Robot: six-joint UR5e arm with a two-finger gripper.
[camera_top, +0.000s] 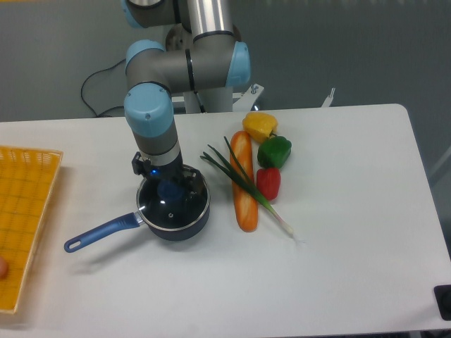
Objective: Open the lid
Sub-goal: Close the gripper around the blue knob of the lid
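The glass lid sat unlifted on the blue saucepan, with the gripper down at its knob, grip state unclear from this angle.

Gripper body is covering the far part of the lid; whether the fingers are gripping the blue knob cannot be told. Yellow basket is running off the left edge. Arm's upper links are leaving the frame at top. Dark object at the counter's near right corner is cut off, unidentifiable.
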